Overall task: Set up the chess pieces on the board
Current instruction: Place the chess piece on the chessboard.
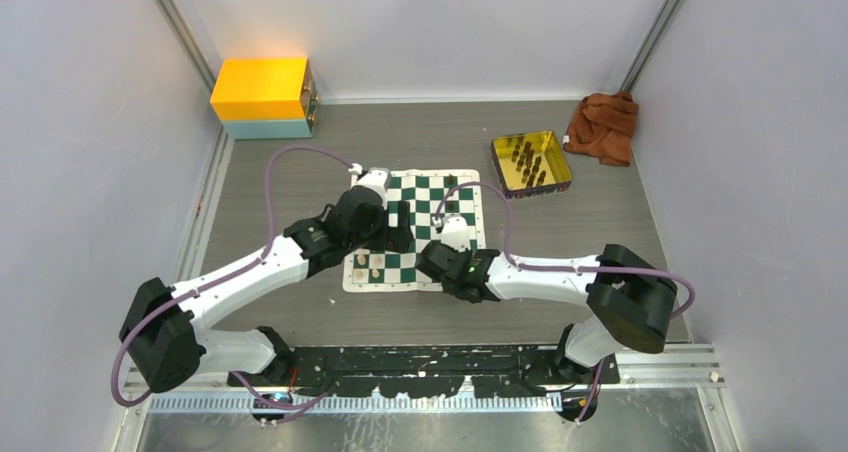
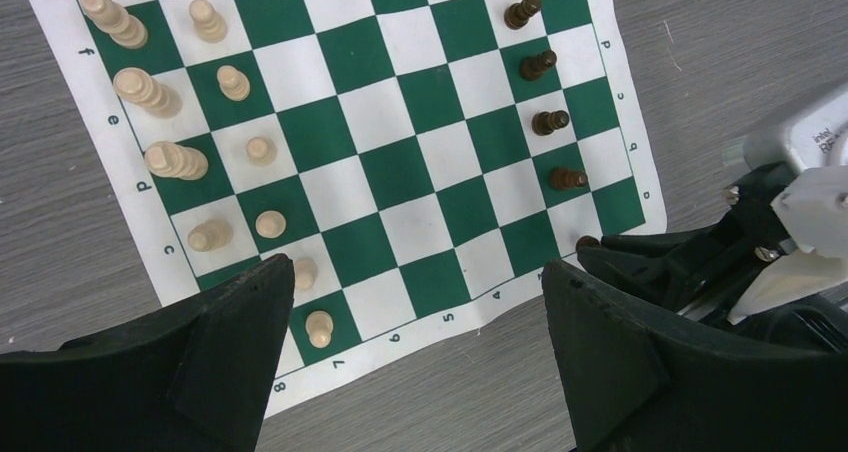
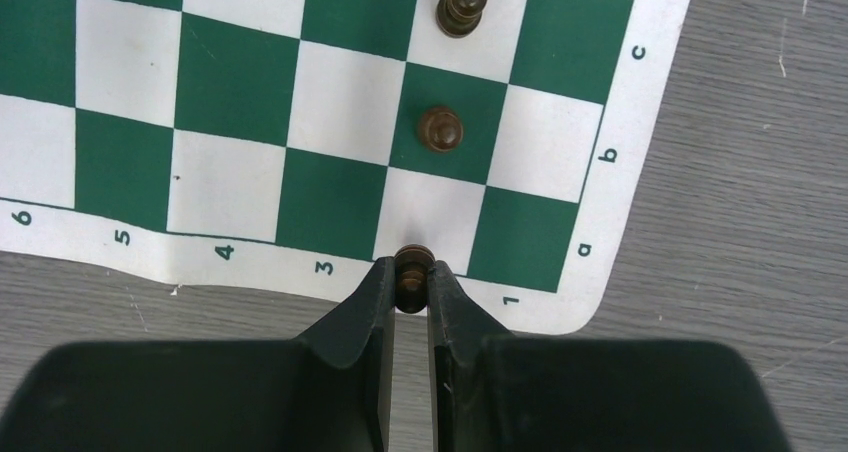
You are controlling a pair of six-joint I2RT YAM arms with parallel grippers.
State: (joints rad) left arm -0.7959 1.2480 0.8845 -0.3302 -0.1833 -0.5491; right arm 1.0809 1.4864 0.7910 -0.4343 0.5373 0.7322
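My right fingers (image 3: 372,297) are nearly closed, pinching a dark pawn (image 3: 412,268). It stands upright, head up, at the board (image 3: 230,187)'s white a2 edge square. My left fingers (image 2: 235,317) hang wide open and empty above the board's edge.

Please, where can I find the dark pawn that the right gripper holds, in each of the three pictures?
Right wrist view: the dark pawn is low in the centre, pinched in the jaws of the right gripper.
Left wrist view: right of centre, at the corner of the board.
Top view: it cannot be made out; the right gripper covers it.
Shared landmark: the row of dark pawns along that board edge.
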